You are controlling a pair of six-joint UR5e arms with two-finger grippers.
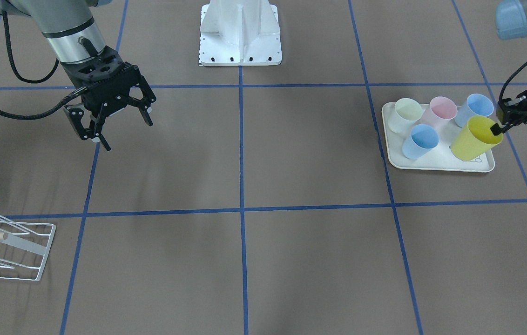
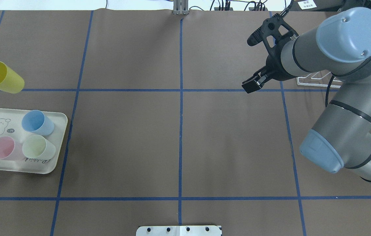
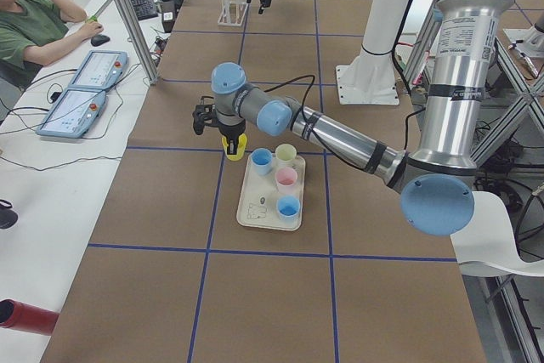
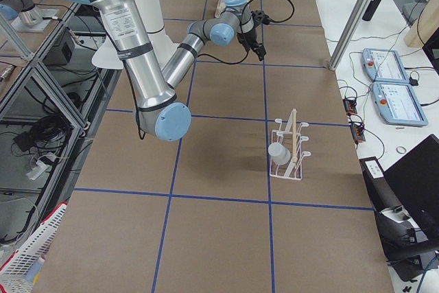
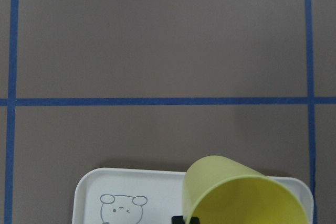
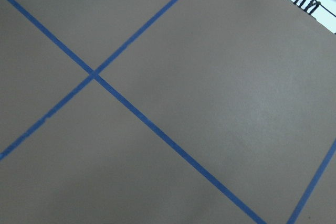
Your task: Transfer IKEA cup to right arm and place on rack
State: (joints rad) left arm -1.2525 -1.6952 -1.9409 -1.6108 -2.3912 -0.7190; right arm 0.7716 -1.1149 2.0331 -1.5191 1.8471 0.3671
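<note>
So this was pretty early on, I'd say. The left gripper (image 1: 497,129) had its fingers pinched on the rim of the yellow plastic IKEA cup (image 1: 475,139), which hung tilted well above the cream rabbit-print tray (image 1: 435,165). Four pastel plastic cups (image 1: 441,111) sat upright on that tray. So the pickup was done, but the handover and the racking were both left to do.

The left arm stretched out well above the brown tabletop (image 1: 291,153) with its wrist turned down. The right gripper (image 1: 126,134) hovered over bare tabletop well apart from the cup, fingers pointing down and spread wide, holding nothing. The white wire rack with the wooden dowel (image 4: 294,138) stood at the far end, with what looked like a pale cup (image 4: 278,154) on it.
</note>
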